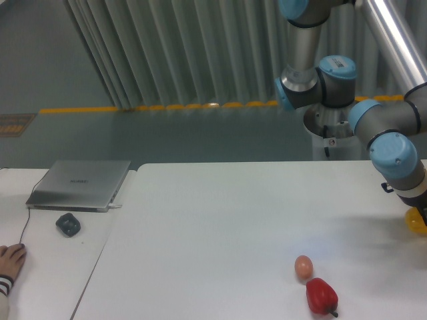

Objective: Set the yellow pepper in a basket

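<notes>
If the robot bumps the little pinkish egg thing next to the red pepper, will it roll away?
Probably yes. The pinkish egg-shaped thing looks smooth and rounded, resting on a flat white table, so a nudge would likely send it wobbling in a curve. The red pepper right beside it might stop it on that side.

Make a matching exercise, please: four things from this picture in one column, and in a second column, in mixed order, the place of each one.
Things:
1. yellow pepper
2. red pepper
3. laptop
4. pinkish egg-shaped thing

Places:
A. closed, on the left table, behind the dark mouse
B. at the right edge of the picture, at the end of the arm
C. near the front edge of the white table, with a dark stem
D. just behind and left of the red pepper

Pairs: 1-B, 2-C, 3-A, 4-D
</notes>
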### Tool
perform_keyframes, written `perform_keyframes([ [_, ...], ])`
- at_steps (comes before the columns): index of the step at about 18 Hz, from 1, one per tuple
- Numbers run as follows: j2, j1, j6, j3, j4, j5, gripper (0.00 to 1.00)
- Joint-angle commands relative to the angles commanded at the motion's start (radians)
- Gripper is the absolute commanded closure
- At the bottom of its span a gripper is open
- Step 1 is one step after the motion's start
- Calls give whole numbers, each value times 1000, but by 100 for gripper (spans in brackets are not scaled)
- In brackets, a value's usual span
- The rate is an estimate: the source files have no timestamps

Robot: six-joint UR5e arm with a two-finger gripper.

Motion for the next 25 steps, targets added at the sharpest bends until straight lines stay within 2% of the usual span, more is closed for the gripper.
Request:
perform_keyframes([
  [3,8,0,-3,61,-84,-14,74],
  [5,14,3,-21,130,-158,-90,74],
  [7,26,30,-37,184,-202,-188,73],
  [14,38,83,-2,233,-200,-219,74],
  [17,38,144,164,256,-193,-219,74],
  [25,5,219,308,244,-86,-219,73],
])
